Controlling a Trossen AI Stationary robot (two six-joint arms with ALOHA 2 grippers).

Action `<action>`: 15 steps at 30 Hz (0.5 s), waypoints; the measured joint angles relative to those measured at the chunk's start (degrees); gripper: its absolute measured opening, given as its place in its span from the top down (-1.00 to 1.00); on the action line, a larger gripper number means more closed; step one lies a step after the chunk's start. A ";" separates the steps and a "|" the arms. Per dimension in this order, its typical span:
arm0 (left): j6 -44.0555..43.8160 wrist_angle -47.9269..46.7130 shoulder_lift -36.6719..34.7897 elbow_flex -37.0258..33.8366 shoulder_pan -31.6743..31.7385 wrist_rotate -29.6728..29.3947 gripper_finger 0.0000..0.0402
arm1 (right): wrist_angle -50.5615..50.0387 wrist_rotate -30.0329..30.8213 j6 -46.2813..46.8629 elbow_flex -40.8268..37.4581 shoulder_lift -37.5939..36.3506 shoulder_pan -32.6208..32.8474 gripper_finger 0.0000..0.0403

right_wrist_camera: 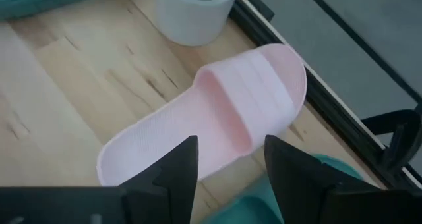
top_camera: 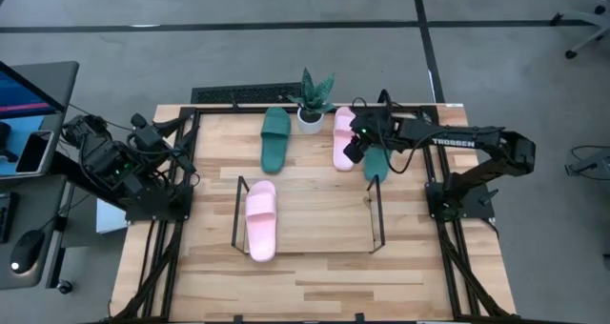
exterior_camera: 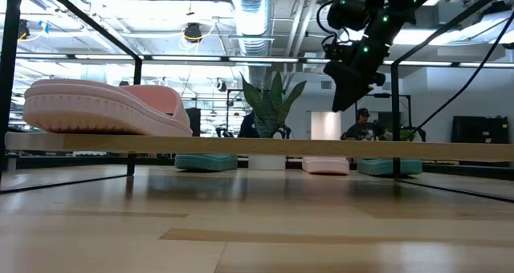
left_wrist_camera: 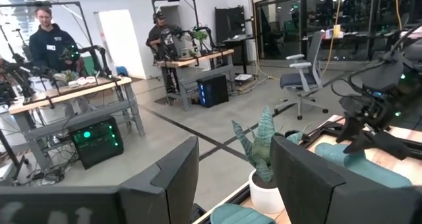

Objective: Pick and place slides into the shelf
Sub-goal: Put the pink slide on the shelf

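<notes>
Slides, four in all, foam with a wide strap. One pale pink slide [top_camera: 261, 221] lies on the shelf [top_camera: 238, 202], a low black wire rack at the middle of the wooden table [top_camera: 315, 276], at the rack's left end; the low view shows it sole-edge on, resting on the rack's board. The other three lie on the table at the far side, off the shelf. One dark green slide [top_camera: 275, 138] lies left of the potted plant [top_camera: 313, 100]. Second pale pink slide [right_wrist_camera: 211, 122] lies just right of the plant's white pot, strap up. Second dark green slide [top_camera: 376, 162] lies just beside that pink one, on its right, partly hidden under the right arm.

Right gripper [top_camera: 355, 150]: raised above the table over the far pink slide, well clear of it in the low view. In the right wrist view its two dark fingers [right_wrist_camera: 173, 168] stand apart with the pink slide showing in the gap between them; nothing is held.

Left gripper [left_wrist_camera: 234, 178]: drawn back at the table's left edge, off the work area. Its fingers stand apart with nothing between them, pointing across toward the plant and the green slide.

Room beyond the table: desks with other equipment, an office chair [left_wrist_camera: 302, 79], and two people [left_wrist_camera: 46, 39] standing at workbenches.
</notes>
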 joint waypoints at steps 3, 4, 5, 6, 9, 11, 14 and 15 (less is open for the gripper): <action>0.02 0.02 0.04 0.00 -0.01 -0.01 0.12 | 3.09 0.80 0.30 -2.14 0.00 -0.02 0.19; 0.02 0.02 0.07 0.00 -0.01 -0.01 0.12 | 3.50 0.88 0.72 -2.60 0.00 -0.02 0.20; 0.04 0.02 0.07 0.00 0.01 -0.01 0.12 | 4.47 0.88 1.24 -3.08 0.00 -0.03 0.21; 0.04 0.02 0.09 0.00 -0.01 -0.01 0.12 | 5.43 0.90 1.53 -3.65 0.00 -0.04 0.21; 0.07 0.02 0.09 0.00 0.00 -0.01 0.12 | 6.92 0.52 2.39 -5.64 0.00 -0.04 0.21; 0.07 0.02 0.09 0.00 -0.01 -0.01 0.12 | 7.63 -0.92 2.61 -6.50 0.00 -0.16 0.20; 0.27 0.02 0.09 0.00 -0.01 -0.01 0.12 | 8.03 -1.83 2.66 -7.53 0.00 -0.52 0.17; 0.65 0.02 0.09 0.00 0.00 0.05 0.12 | 8.87 -1.84 2.64 -7.86 0.00 -0.52 0.17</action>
